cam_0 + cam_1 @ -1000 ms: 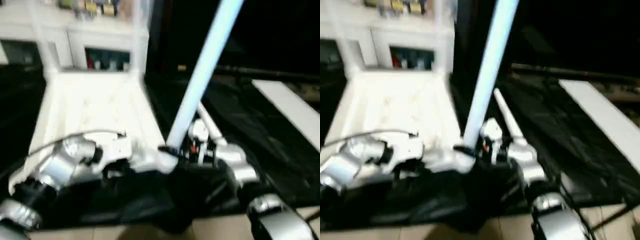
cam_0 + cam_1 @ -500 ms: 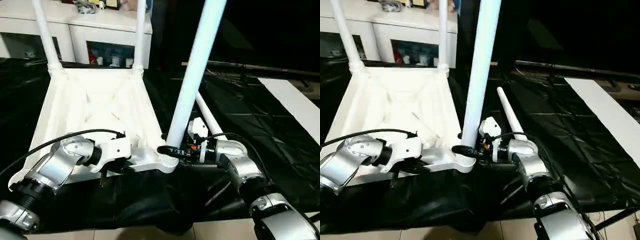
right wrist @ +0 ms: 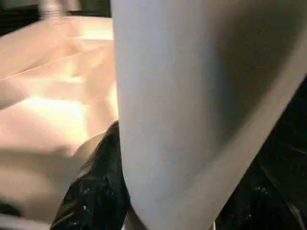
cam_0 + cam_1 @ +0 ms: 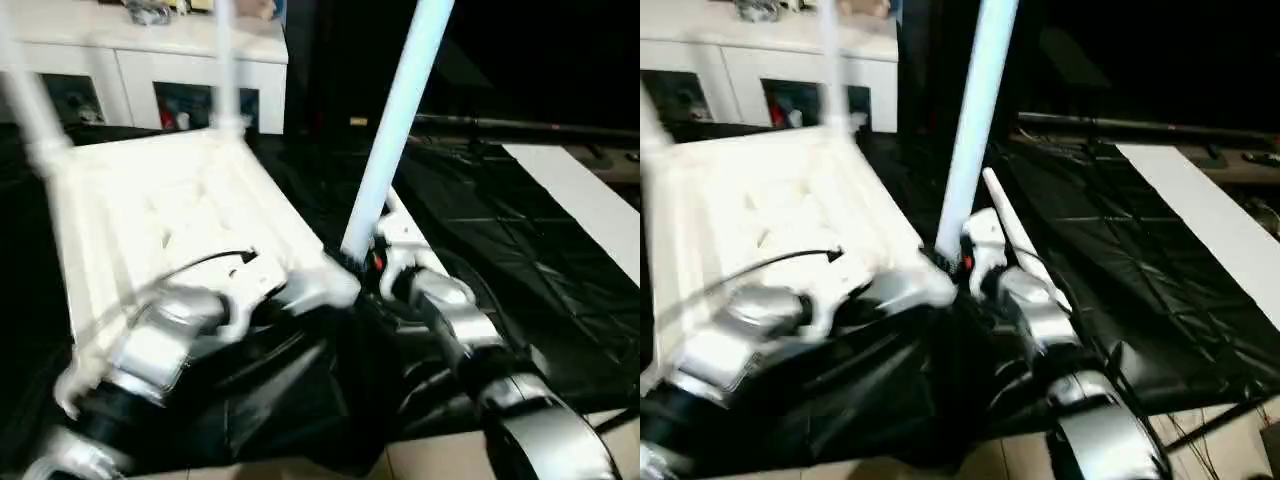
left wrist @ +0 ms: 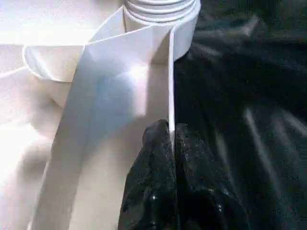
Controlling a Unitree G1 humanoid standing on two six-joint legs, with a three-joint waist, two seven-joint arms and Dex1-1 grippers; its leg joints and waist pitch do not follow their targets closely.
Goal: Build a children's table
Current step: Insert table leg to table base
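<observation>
Tabletop (image 4: 170, 215) lying underside up; left gripper (image 5: 171, 136) pinched shut on near rim, steadying it. Right gripper (image 4: 362, 268) clasping third leg (image 4: 395, 130) upright in near-right socket, likely for seating.

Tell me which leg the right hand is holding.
The leg rising from the near corner socket, with the right hand around its base. Two legs stand in the far corners; a fourth lies on the black sheet.

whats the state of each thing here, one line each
tabletop: upside down on the black sheet, ribbed underside up
far legs: two standing in the far corner sockets
near leg: upright, tilted, at the near corner socket
spare leg: lying on the sheet
left hand: pinching a tabletop rib
right hand: around the near leg
</observation>
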